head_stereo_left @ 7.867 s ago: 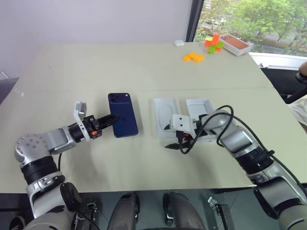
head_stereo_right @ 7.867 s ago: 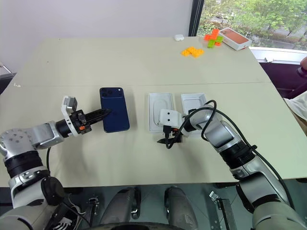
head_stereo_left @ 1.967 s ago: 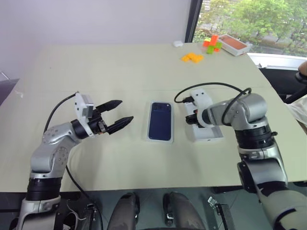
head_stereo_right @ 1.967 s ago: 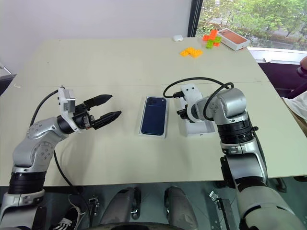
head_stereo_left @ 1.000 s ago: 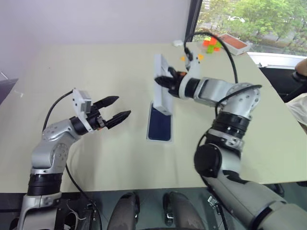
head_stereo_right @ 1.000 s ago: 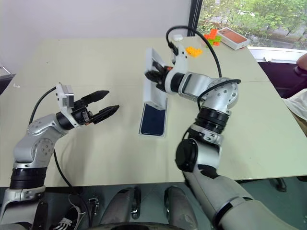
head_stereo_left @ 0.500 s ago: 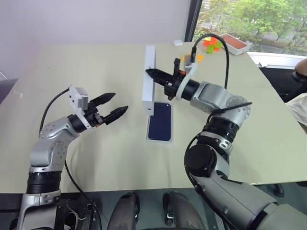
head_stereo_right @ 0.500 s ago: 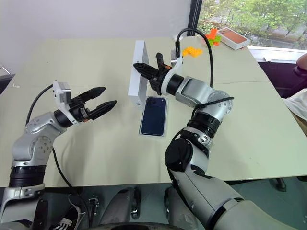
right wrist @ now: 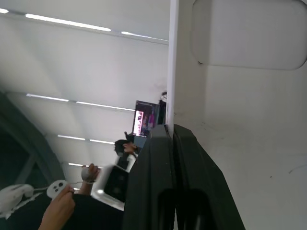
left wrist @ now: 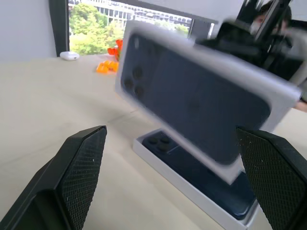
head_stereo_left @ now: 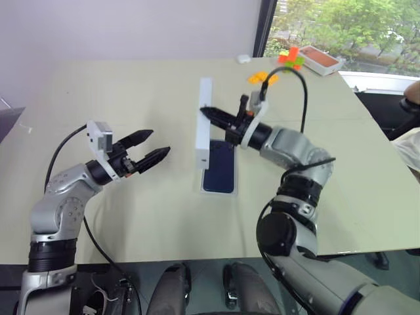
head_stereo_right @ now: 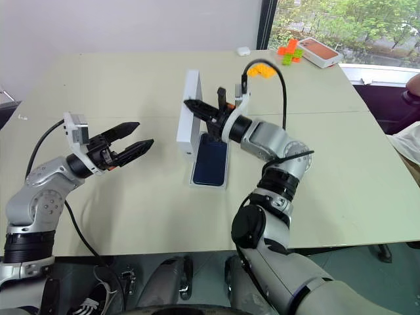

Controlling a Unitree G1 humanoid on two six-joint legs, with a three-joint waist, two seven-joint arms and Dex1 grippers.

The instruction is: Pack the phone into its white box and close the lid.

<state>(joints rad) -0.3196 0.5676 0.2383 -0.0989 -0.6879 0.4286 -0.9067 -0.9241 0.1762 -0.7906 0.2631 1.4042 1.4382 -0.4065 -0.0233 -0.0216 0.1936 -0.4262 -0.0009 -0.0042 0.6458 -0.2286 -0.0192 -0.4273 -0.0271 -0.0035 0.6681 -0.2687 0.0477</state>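
Phone [head_stereo_left: 219, 168] lies in white box [head_stereo_left: 203, 189]; right pincer [head_stereo_left: 213, 115] pinches lid [head_stereo_left: 203, 125] upright above; left pincer [head_stereo_left: 155, 147] gapes empty.

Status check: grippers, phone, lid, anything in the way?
Left gripper open, holding nothing. Right gripper shut on the lid, held on edge above the white box. Phone seated in box. Nothing blocking.

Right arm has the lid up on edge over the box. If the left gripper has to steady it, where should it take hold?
Probably the lid's near short wall, approached level from the robot's left. The lid stands on edge above the phone in the white box, printed face towards the open left gripper; the right gripper pinches its upper wall, leaving the lower end free.
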